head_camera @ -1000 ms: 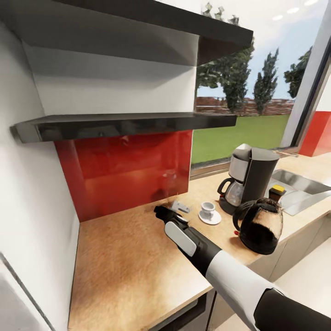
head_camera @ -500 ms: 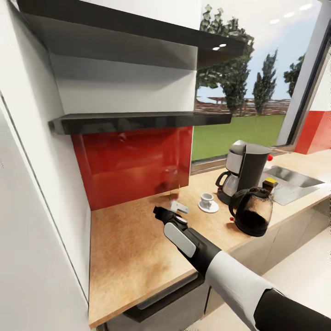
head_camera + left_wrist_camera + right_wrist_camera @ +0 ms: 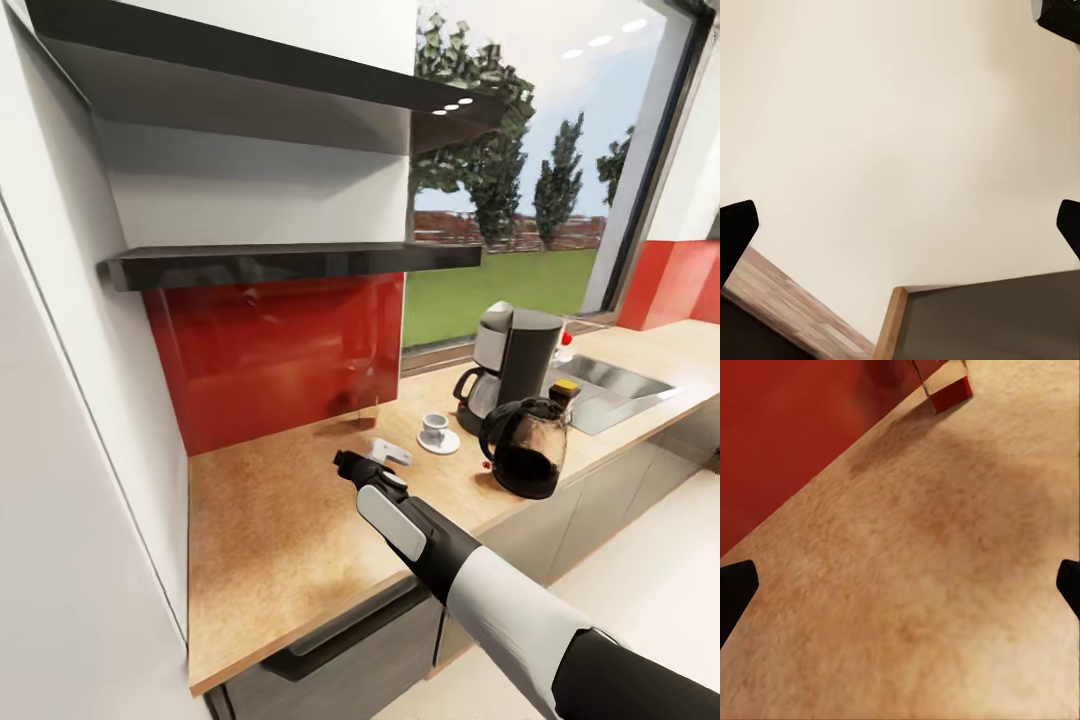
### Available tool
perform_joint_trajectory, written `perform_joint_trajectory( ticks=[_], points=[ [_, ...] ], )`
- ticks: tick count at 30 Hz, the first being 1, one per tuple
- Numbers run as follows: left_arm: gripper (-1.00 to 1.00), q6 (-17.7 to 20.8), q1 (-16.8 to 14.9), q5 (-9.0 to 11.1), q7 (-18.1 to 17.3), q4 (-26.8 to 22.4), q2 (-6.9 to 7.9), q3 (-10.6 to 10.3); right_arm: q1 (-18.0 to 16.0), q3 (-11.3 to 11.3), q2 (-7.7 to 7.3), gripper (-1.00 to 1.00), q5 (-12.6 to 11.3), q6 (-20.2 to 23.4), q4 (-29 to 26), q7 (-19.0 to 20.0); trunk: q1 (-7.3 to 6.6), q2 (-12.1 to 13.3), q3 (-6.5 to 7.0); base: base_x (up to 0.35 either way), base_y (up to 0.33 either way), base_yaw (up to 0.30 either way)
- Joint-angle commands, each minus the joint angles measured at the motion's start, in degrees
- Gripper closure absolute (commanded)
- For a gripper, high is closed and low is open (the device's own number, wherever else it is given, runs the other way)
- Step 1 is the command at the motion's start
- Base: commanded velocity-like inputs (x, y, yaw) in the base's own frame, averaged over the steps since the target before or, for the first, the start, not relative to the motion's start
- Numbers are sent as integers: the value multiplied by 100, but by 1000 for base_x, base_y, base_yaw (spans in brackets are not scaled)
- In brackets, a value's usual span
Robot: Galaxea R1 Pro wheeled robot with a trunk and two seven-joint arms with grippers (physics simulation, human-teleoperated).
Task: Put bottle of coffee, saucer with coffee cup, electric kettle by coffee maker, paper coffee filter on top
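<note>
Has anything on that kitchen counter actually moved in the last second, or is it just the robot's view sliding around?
It is the view: the head camera has pulled back and swung, so everything shifts together. The coffee maker, electric kettle, bottle of coffee and the coffee cup on its saucer keep the same arrangement on the countertop. The right hand still hovers over the counter, holding nothing; nothing was grasped or let go.

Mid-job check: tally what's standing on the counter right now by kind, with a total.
Coffee maker: 1
Electric kettle: 1
Bottle of coffee: 1
Coffee cup: 1
Saucer: 1
Small clear item with a red base near the red backsplash: 1
Total: 6
</note>
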Motion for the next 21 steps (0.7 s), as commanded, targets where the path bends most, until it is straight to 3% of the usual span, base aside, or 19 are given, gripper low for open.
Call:
perform_joint_trajectory(
  ticks=[1, 11, 19, 21],
  points=[
    [-100, -27, -1, 62, 7, 6, -1, -46, -4, 10, 0, -100, -1, 26, 10, -32, 3, -8, -6, -1, 0, -255],
    [-100, -27, -19, 82, 7, -100, -8, -43, 7, 39, 0, -100, 28, 27, 298, -32, 3, -8, 7, -15, -6, -262],
    [-100, -21, -27, 93, 7, -114, -10, -33, 36, 961, 0, -100, 22, -16, 336, -31, 3, -8, 38, -260, -63, -257],
    [-100, -20, -28, 94, 7, -117, -10, -33, 48, 1102, 0, -100, 20, -26, 405, -12, 3, -8, 46, -309, -8, -257]
  ],
)
